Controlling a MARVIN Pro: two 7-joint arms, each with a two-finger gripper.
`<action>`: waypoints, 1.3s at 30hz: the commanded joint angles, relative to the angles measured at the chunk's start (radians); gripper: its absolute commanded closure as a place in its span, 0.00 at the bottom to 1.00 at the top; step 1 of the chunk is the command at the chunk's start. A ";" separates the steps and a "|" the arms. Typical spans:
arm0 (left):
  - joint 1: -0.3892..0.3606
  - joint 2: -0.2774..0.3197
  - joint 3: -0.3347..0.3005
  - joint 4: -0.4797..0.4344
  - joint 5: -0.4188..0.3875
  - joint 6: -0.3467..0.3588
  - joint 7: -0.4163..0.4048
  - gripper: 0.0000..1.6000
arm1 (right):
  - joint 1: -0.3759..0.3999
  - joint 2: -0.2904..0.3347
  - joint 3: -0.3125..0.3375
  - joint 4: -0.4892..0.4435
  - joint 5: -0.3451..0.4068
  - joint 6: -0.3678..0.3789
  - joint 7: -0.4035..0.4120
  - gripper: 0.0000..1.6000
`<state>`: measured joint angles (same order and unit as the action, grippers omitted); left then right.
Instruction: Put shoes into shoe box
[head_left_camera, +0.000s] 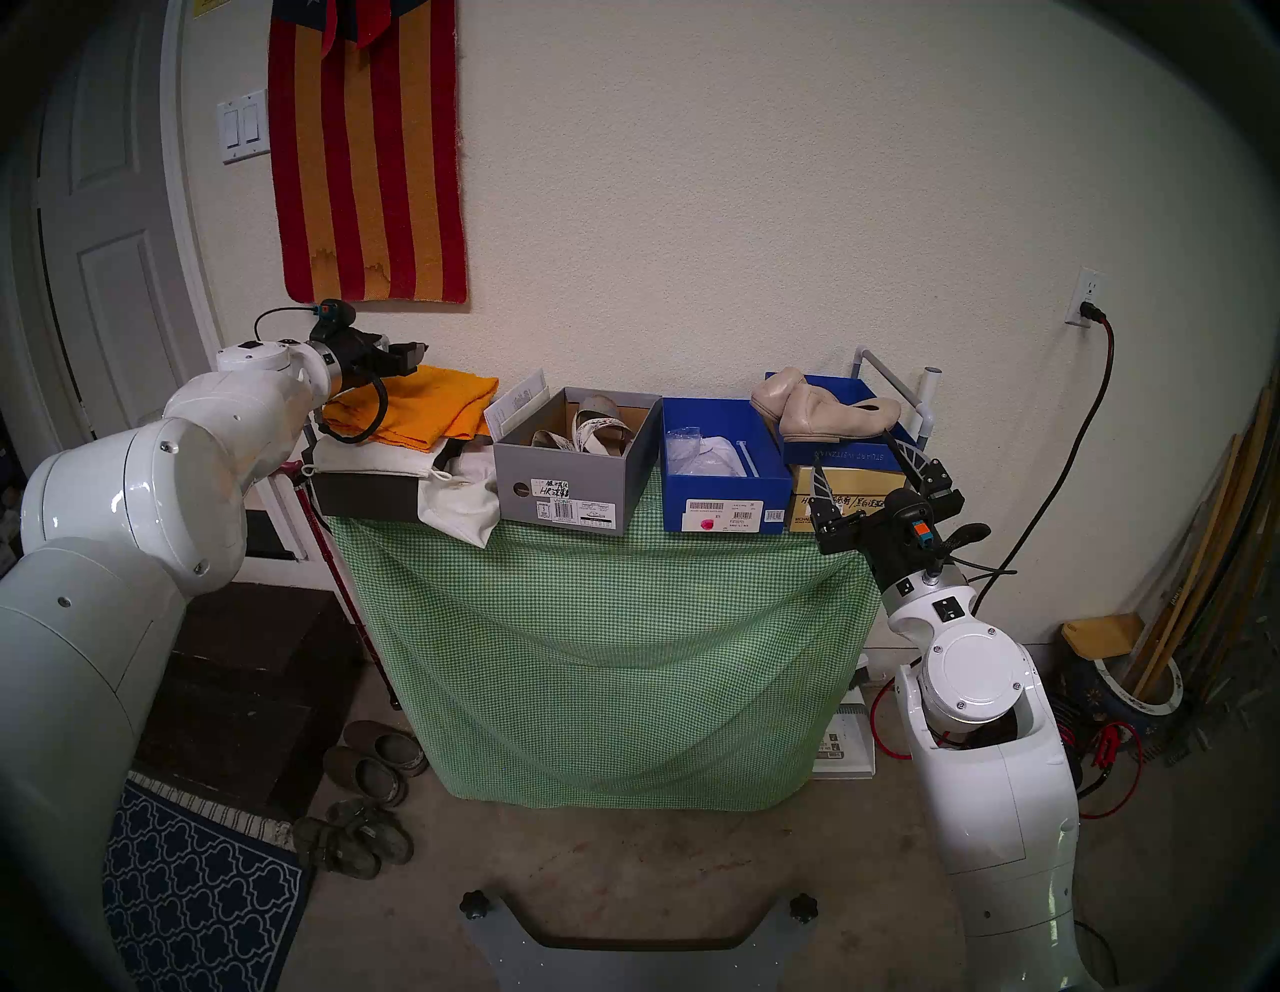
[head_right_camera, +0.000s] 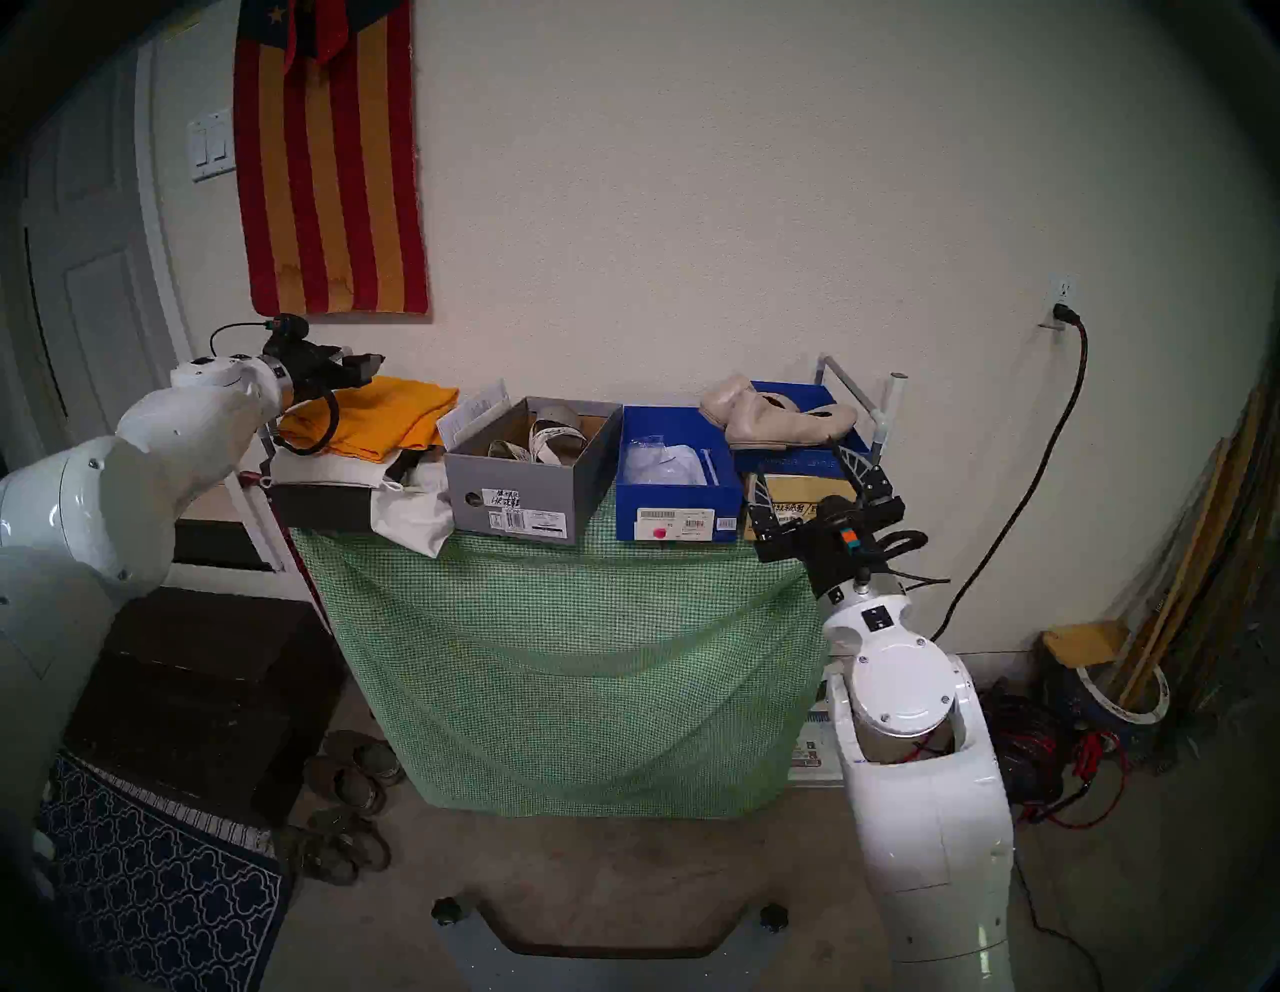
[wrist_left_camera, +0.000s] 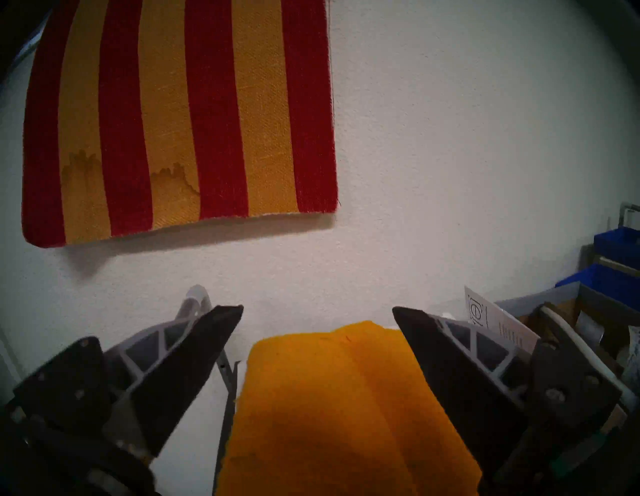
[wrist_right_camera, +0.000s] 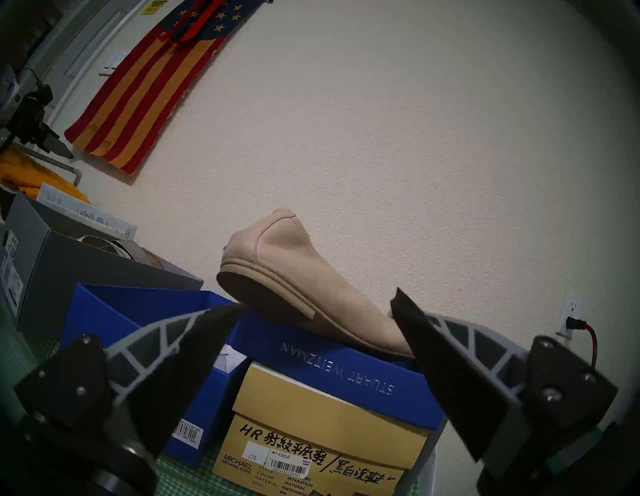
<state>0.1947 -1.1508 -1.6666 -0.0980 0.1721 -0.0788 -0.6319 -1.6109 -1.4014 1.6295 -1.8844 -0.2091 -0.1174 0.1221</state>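
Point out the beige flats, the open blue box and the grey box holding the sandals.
beige flats (head_left_camera: 824, 410), head left view, on the nearer shoe's side.
open blue box (head_left_camera: 724, 502), head left view, on its front wall.
grey box (head_left_camera: 561, 478), head left view, on its front wall.

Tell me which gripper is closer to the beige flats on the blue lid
Right. The right gripper sits open just in front of and below the beige flats, while the left gripper hovers open over the orange cloth at the table's far left end.
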 joint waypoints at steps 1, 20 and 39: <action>0.015 0.002 0.002 -0.006 0.001 -0.037 -0.009 0.00 | -0.001 0.001 -0.001 0.000 -0.001 0.000 0.001 0.00; 0.053 0.008 -0.002 -0.030 0.005 -0.144 -0.043 0.00 | 0.008 0.002 -0.001 -0.003 -0.002 -0.002 0.000 0.00; 0.075 0.012 -0.018 -0.047 -0.008 -0.199 -0.062 0.00 | 0.080 0.008 -0.016 0.000 -0.008 0.002 0.009 0.00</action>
<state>0.2622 -1.1415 -1.6783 -0.1333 0.1709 -0.2452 -0.6904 -1.5760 -1.3976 1.6257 -1.8866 -0.2128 -0.1177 0.1225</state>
